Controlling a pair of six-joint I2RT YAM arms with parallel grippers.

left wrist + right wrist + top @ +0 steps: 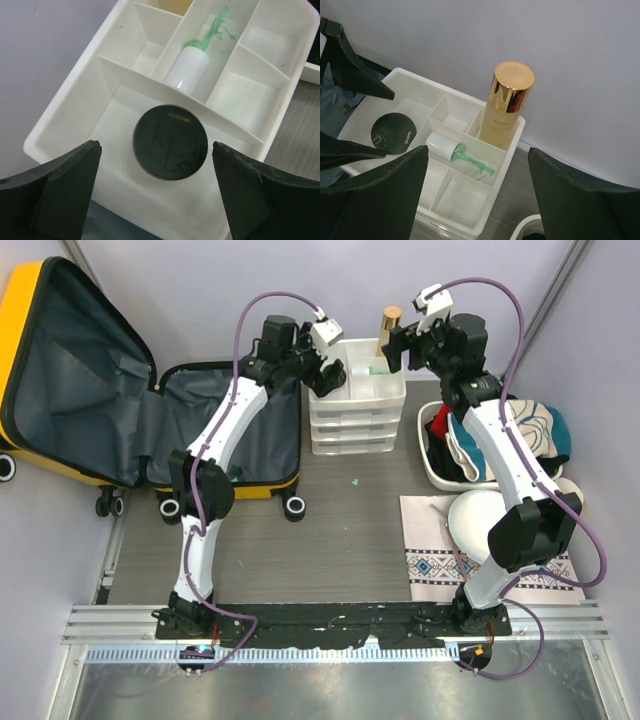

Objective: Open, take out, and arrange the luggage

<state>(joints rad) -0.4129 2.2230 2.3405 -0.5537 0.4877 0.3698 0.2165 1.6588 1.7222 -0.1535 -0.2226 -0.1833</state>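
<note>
The yellow luggage lies open at the left, its dark grey lining showing; one half leans on the wall, the other lies flat. My left gripper is open and empty over the white drawer organizer. In the left wrist view it hangs just above a round black compact lying in the large compartment. My right gripper is open and empty over the organizer's right side. In the right wrist view it is near a gold-capped bottle standing in the back compartment.
A white tube with green print lies in a middle compartment. A white basin full of clothes stands at the right. A white bowl-like thing rests on a patterned mat. Walls close in at the back and both sides.
</note>
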